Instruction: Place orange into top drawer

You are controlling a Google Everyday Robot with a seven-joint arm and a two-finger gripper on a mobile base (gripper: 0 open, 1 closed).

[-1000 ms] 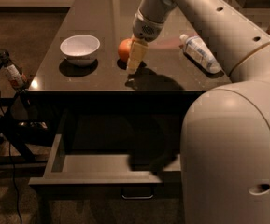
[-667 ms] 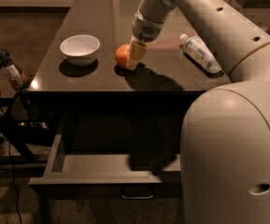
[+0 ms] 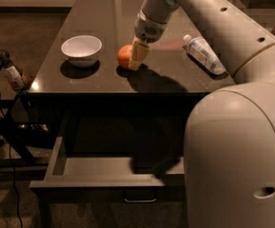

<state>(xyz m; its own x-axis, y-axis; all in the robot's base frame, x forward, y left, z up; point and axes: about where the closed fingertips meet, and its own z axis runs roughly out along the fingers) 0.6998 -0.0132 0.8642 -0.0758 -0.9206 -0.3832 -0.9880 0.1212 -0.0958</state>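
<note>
Our gripper [image 3: 134, 59] is down against the orange [image 3: 123, 56], which sits on the table [image 3: 94, 13]. We cannot tell whether it grips yet. The drawer [image 3: 80, 183] stands open below. Lifting, carrying and dropping in are not yet done.

1. The end effector [image 3: 138, 57] sits low over the bench [image 3: 103, 18], right against the orange [image 3: 123, 56], and covers the fruit's right side
2. The top drawer [image 3: 99, 167] stands open below; its right end is lost behind the robot's pale body [image 3: 237, 156]
3. That body runs off the right and bottom edges of view
4. The label on the bottle [image 3: 202, 53] lying on the bench is too blurred to read
</note>
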